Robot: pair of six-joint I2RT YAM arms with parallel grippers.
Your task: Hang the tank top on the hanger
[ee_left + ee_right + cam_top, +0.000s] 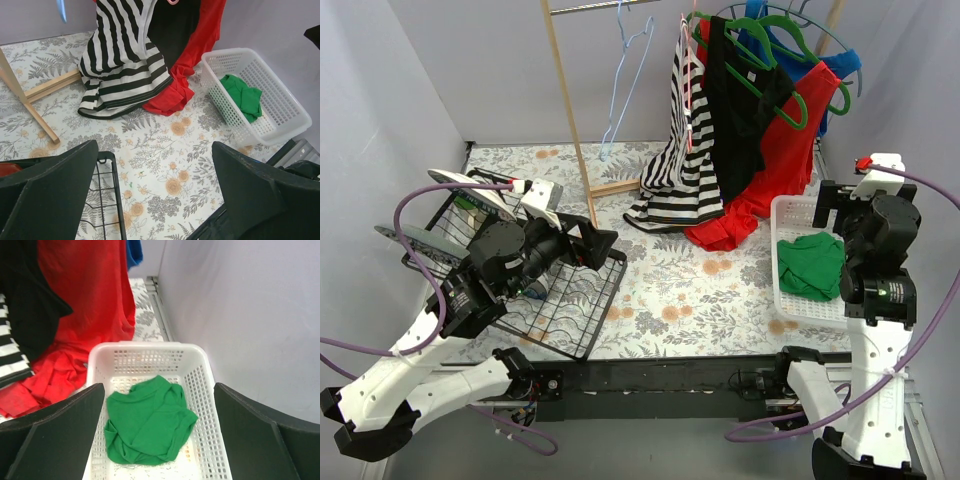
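The bright green tank top (810,265) lies crumpled in a white basket (782,215) at the right of the table; it also shows in the left wrist view (242,95) and the right wrist view (147,422). The light-blue wire hanger (625,75) hangs empty from the rail at the back. My right gripper (835,212) is open and empty, above the basket's near side, with the tank top below and between its fingers (159,390). My left gripper (592,243) is open and empty over the black wire rack, far from both (155,165).
A wooden rail stand (570,110) rises at the back centre. A striped top (680,170), a black garment (740,110) and a red garment (775,165) hang on pink and green plastic hangers (775,45), their hems on the table. A black wire rack (570,305) lies at the left.
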